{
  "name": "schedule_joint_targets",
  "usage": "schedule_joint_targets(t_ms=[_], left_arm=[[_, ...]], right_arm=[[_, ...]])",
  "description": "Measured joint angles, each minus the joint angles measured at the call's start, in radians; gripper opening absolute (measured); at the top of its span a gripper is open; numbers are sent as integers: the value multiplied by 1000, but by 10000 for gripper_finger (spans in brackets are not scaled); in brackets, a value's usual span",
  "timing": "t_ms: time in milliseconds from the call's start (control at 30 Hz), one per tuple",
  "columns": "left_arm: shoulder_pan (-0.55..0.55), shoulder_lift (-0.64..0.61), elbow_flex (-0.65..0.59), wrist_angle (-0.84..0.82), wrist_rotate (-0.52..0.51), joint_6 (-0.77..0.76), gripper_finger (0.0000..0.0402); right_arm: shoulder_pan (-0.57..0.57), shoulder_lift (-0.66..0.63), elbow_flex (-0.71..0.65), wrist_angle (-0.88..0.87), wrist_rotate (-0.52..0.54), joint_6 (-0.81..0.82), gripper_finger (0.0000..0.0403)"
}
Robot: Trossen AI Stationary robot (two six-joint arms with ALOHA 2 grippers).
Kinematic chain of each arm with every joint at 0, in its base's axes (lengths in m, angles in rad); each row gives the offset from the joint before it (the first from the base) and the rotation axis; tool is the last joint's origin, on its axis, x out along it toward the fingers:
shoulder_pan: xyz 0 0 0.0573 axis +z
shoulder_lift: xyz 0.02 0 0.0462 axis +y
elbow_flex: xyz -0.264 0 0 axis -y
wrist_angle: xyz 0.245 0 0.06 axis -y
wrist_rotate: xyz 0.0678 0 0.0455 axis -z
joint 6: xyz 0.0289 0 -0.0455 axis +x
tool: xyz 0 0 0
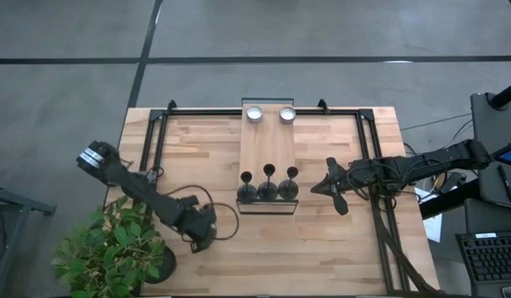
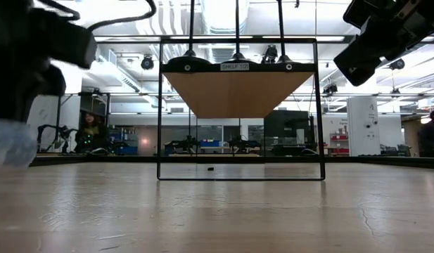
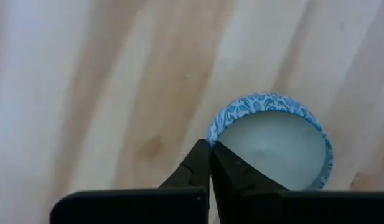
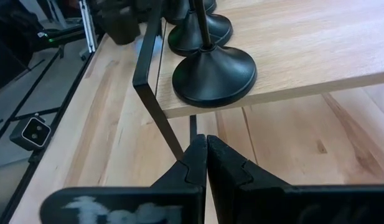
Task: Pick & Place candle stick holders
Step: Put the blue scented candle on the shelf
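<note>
Three matt black candle stick holders (image 1: 246, 189) (image 1: 268, 186) (image 1: 291, 185) stand upright on their disc bases in a row at the near end of a raised wooden shelf board (image 1: 269, 145). My right gripper (image 1: 318, 189) is shut and empty, just right of that row. In the right wrist view its fingers (image 4: 206, 142) point at the shelf's black leg (image 4: 155, 106), below the nearest holder's base (image 4: 213, 74). My left gripper (image 1: 201, 240) is shut, low over the table's near left part. Its tips (image 3: 209, 149) stand at the rim of a round blue-patterned dish (image 3: 272, 143). My left gripper's shut fingertips (image 3: 201, 155) stand at the blue-patterned rim (image 3: 218, 124) of the round dish, which they hold above the table.
Two white tealight cups (image 1: 254, 114) (image 1: 286, 114) sit at the shelf's far end. Black frame rails (image 1: 156, 132) (image 1: 375, 165) run along the table's left, far and right sides. A potted plant (image 1: 106, 248) stands at the near left corner. The shelf's underside (image 2: 238, 95) stands well above the table.
</note>
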Motion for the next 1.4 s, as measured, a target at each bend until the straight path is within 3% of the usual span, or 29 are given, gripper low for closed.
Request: schedule_joint_targets(t_ms=[200, 467, 667, 833, 967, 1400], left_arm=[[52, -161, 0, -123, -85, 1, 0], [139, -368, 0, -227, -346, -1, 0], [248, -453, 5, -229, -512, -19, 0], [386, -469, 59, -221, -562, -11, 0], [523, -463, 125, -200, -530, 21, 0], [875, -336, 303, 35, -219, 280, 0]], right_arm=[[0, 0, -7, 0, 0, 0, 8], [0, 0, -22, -1, 0, 0, 8], [0, 0, -39, 5, 0, 0, 8], [0, 0, -64, 53, 0, 0, 8], [0, 0, -79, 76, 0, 0, 8], [0, 0, -80, 79, 0, -3, 8]])
